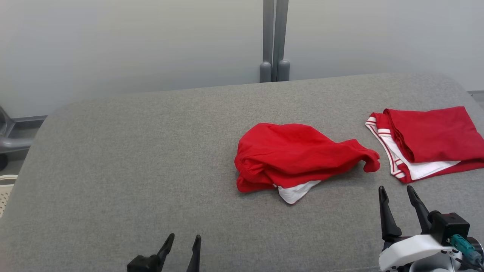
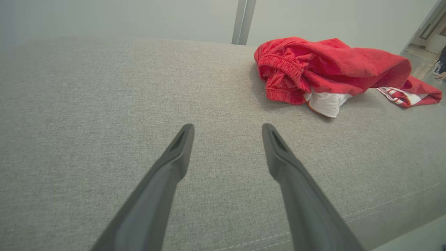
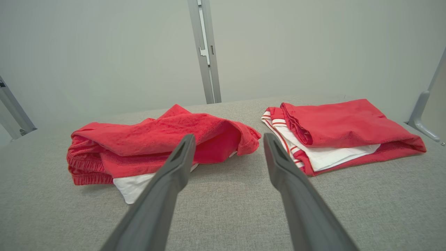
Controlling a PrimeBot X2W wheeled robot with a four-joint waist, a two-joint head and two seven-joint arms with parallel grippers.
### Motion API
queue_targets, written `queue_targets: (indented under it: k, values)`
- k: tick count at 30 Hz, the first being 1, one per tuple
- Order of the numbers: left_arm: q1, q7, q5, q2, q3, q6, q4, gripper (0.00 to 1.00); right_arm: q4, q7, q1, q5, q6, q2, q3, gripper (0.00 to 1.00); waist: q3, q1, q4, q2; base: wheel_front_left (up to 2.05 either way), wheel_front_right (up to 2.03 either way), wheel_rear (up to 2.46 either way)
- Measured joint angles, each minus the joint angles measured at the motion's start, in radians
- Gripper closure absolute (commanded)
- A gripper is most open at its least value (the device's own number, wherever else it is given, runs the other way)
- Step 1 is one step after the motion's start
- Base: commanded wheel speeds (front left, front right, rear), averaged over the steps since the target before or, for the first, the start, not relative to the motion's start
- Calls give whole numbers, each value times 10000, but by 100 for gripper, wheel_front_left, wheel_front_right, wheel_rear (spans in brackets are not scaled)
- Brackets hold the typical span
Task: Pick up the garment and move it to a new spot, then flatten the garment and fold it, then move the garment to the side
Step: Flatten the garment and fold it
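Left gripper and right gripper gape wide, both empty. Garment sits crumpled on the table ahead and to the right of the left one; looks light and limp, so pinch the ribbed waistband and expect sag. Folded pile lies beyond, leave it.

Bare grey surface across the whole left half, open fabric from the left tool up to the far edge. Right of centre, a crumpled red garment heaped in the way; at the right edge, a folded red garment. Between them only a narrow bare lane, straight ahead of the right tool. Grey post behind the far edge.
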Motion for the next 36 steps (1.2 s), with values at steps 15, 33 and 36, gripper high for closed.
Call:
queue_targets:
  k: [15,33,36]
  values:
    - [-2998,686,-2642,-13,-2458,-42,2125,0,27,-29,-266,157,-2,-10,416,0,560,0,-1261,0,0,0,0]
    - [-4846,552,-4625,-19,-2761,1103,4079,9,-40,-31,-508,337,-2,-10,564,0,1463,0,-3069,0,0,0,0]
    - [-4956,336,-4711,-19,-2688,1114,4165,57,-46,-31,-509,351,-2,-10,566,0,1548,0,-3182,0,0,0,0]
